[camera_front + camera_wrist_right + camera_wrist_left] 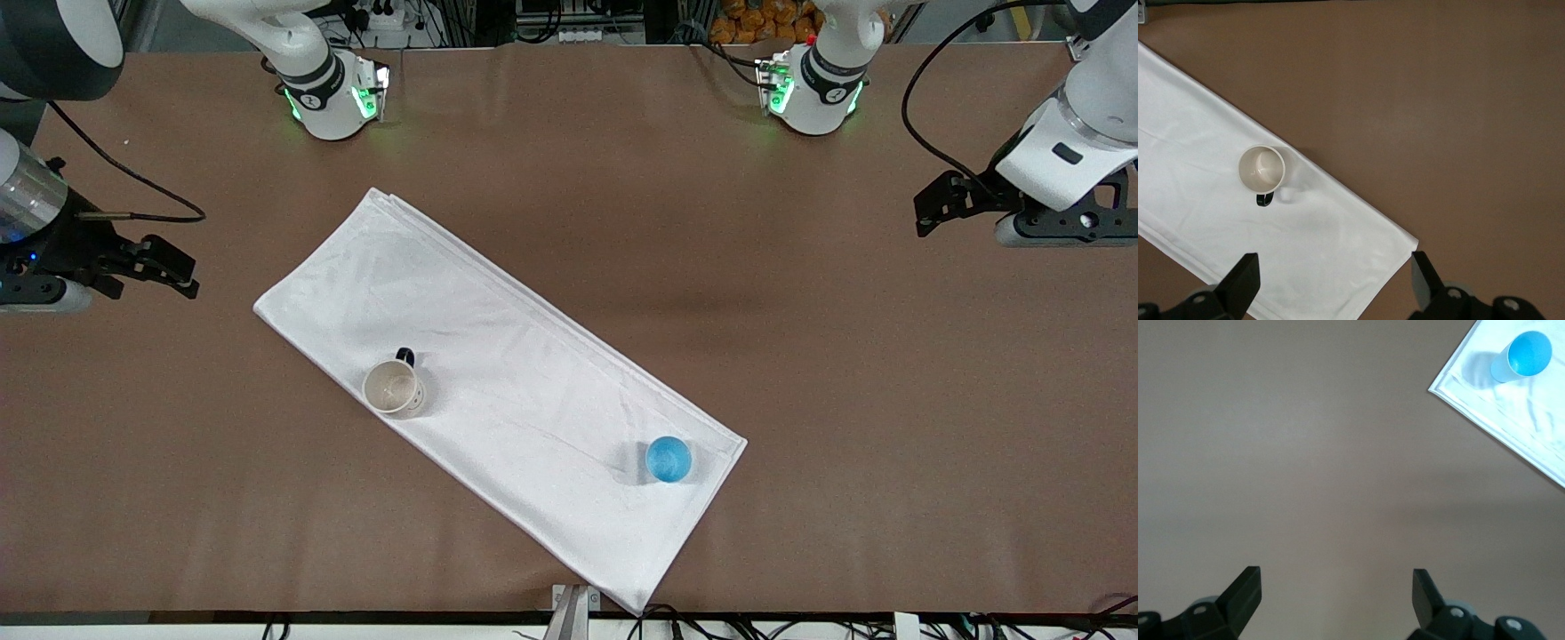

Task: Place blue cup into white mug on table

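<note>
Front view first: the blue cup (668, 459) stands upright on the white folded cloth (498, 391), near the cloth's corner that points toward the left arm's end of the counter (800, 356) and close to the counter's edge nearest the front camera. The white mug (393, 387) also stands upright on the cloth, mouth up, its dark handle turned toward the robots' bases, well apart from the cup and toward the right arm's end. The left claw (933, 213) hangs over bare counter at its own end, jaws spread and empty. The right claw (173, 271) hangs over bare counter at the other end, likewise spread and empty. Judging by bases, the left arm is the nearer one to the cup, and the right arm is the nearer one to the mug.

Left wrist view: the left claw (1337, 597) shows both fingers wide apart with only brown counter between them. The cup (1525, 357) sits off at a corner of the picture on the cloth's tip (1511, 393), so it lies well out from the claw, not under it.

Right wrist view: the right claw (1336, 280) is open over the cloth's edge (1305, 240), and the mug (1262, 170) stands ahead of it, near but not between the fingers. This arm waits.
</note>
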